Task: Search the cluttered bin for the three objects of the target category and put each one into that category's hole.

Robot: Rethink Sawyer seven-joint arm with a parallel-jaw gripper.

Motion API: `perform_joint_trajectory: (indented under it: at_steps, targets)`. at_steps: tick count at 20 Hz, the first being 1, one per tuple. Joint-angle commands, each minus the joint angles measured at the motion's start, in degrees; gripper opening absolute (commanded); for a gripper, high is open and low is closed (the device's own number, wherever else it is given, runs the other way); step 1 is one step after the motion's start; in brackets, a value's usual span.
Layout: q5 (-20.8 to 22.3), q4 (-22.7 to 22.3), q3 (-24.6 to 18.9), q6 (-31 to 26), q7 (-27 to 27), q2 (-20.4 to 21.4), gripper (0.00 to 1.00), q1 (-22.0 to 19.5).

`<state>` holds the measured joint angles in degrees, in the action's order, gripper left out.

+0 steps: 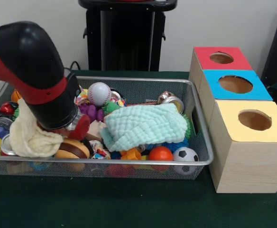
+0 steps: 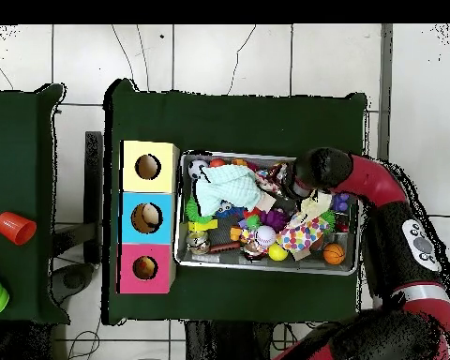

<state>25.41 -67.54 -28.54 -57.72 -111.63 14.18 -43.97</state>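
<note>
Red arm dips into the wire bin at the frame's left; I cannot tell how its jaws stand. Sorting looks mostly undone.

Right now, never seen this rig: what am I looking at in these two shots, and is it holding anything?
It is one red and black robot arm reaching down into a wire mesh bin on a green table. One picture is taken from across the table, facing the robot; the other looks straight down from above.

The bin is full of clutter: a baseball, a soccer ball, an orange ball, a pale green cloth and a cream cloth.

Beside the bin stand three wooden boxes with holes on top: red, blue and yellow.

The hand is hidden behind the arm's end, so I cannot tell whether it holds anything.
</note>
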Motion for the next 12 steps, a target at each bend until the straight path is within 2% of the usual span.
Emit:
perform_joint_trajectory:
  at_steps: [1,4,7,9,12]
  targets:
    - [10.96,11.01,-6.08,18.57,30.41,-22.12,1.00,-5.90]
    - [10.59,12.68,-8.22,16.49,34.34,-24.08,1.00,-7.63]
    - [10.93,14.13,-9.02,12.10,37.34,-23.70,1.00,-8.09]
    - [11.17,15.45,-9.39,9.25,38.68,-23.71,1.00,-7.94]
    - [12.40,16.47,-9.78,8.84,38.50,-23.90,1.00,-7.51]
